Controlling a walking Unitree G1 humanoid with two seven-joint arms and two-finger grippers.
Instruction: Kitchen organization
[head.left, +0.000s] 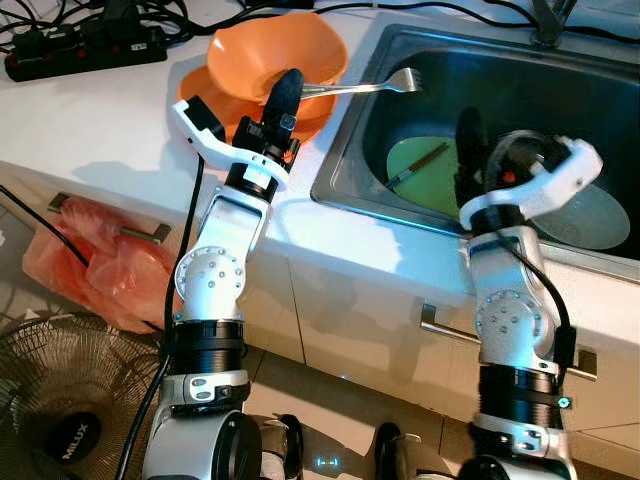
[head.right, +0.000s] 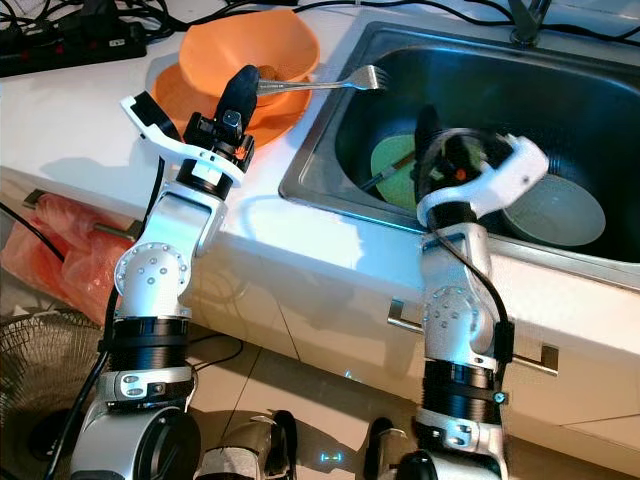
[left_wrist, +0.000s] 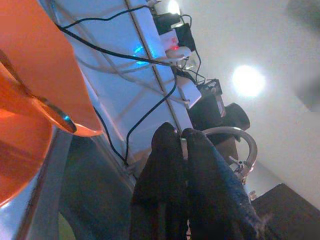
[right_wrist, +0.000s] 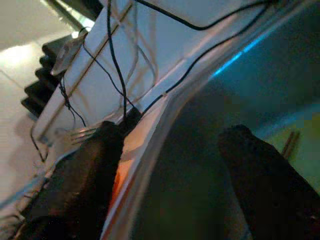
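Two stacked orange bowls (head.left: 275, 50) stand on the white counter just left of the steel sink (head.left: 345, 150). My left gripper (head.left: 284, 85) is at the bowls' front rim, shut on nothing, beside the handle end of a silver fork (head.left: 365, 87). The fork sticks out level, and its tines hang over the sink's edge. In the left wrist view the fingers (left_wrist: 172, 165) are pressed together. My right gripper (head.left: 478, 150) is over the sink, open, with nothing between its fingers (right_wrist: 260, 175). It hovers beside a green plate (head.left: 415, 180) that carries a dark stick-like utensil (head.left: 420, 163).
A grey plate (head.right: 560, 210) lies in the sink to the right. A black power strip (head.left: 85, 45) and cables sit at the counter's back left. An orange plastic bag (head.left: 95, 260) hangs by the cabinet, above a floor fan (head.left: 60, 400). The faucet base (head.left: 552, 20) is behind the sink.
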